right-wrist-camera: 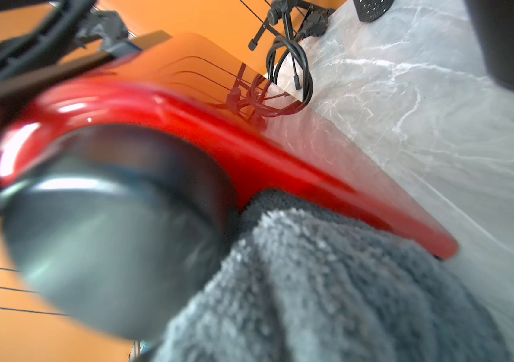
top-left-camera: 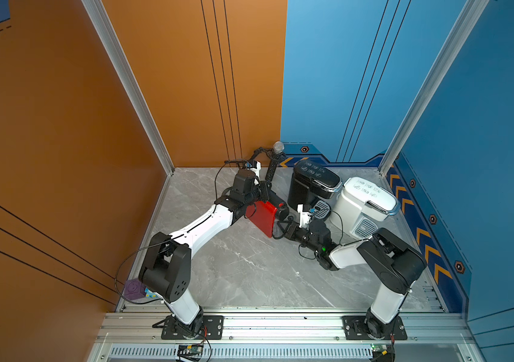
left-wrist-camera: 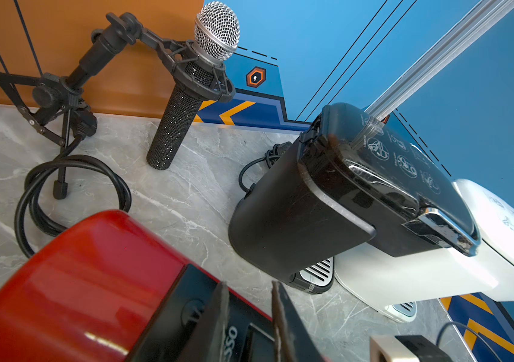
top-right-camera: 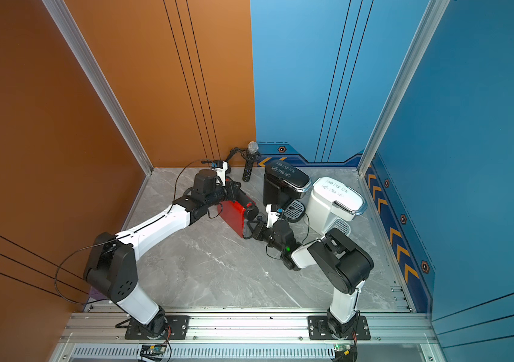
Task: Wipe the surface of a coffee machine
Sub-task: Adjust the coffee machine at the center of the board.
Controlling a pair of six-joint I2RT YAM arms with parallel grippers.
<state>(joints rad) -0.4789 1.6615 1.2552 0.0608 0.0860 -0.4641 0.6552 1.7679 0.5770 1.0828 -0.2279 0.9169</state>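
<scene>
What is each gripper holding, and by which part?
Right gripper: grey cloth, by a bunched part, against the red coffee machine. Left gripper: over the machine's black top; hold cannot be told.

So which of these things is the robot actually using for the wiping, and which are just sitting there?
In use: red coffee machine; grey cloth pressed against it; right end effector holding the cloth; left end effector steadying the machine.
Lying about: black coffee machine; white coffee machine; microphone on its stand; purple cube.

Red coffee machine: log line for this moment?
left fingers: on red coffee machine top, grip unclear | right fingers: shut on grey cloth, against red side
</scene>
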